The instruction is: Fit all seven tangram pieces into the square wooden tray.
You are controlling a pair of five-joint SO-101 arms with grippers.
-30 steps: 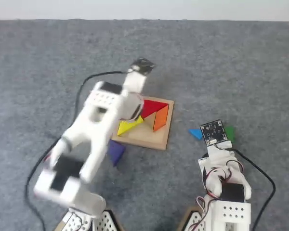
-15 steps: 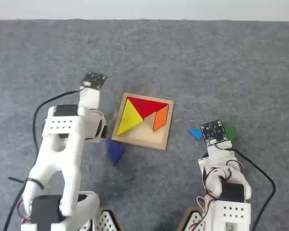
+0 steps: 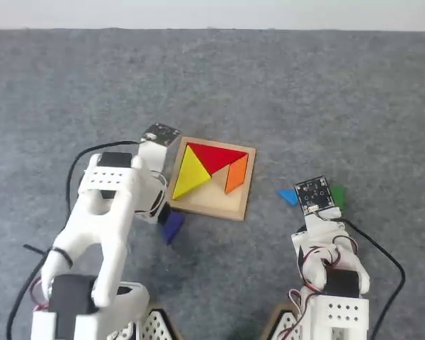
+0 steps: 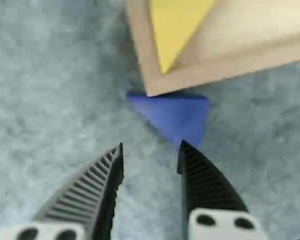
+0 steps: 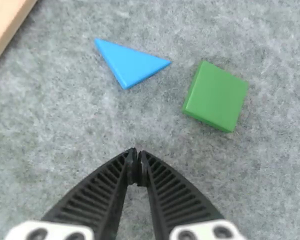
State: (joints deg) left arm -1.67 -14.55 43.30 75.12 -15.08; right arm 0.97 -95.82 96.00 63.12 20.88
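Three pieces sit inside the square wooden tray [image 3: 211,202] in the middle of the grey felt table [image 3: 326,92]. A big yellow triangle [image 3: 190,173] fills the left part. A big red triangle [image 3: 218,157] lies along the far side. An orange slanted piece [image 3: 235,173] is at the right side. The near part of the tray is bare wood.

A dark blue triangle [image 3: 173,225] lies on the felt, right by the near left corner of the tray. I cannot tell if it touches the wood. The left gripper [image 4: 151,146] hangs just over the felt on the left side of this dark blue triangle [image 4: 175,115]. Its two black fingers are partly open with nothing between them. One finger tip is very near the blue piece. The left wrist view also shows the tray corner [image 4: 230,65] and the yellow point [image 4: 175,25] beyond it.

Off to the right of the tray, a light blue triangle [image 5: 131,65] and a green square block [image 5: 216,96] lie flat on the felt. They are close together but do not touch. The green block is farther right. The right gripper [image 5: 136,151] is on the near side of these two pieces, apart from both. Its fingers are pressed together and hold nothing.
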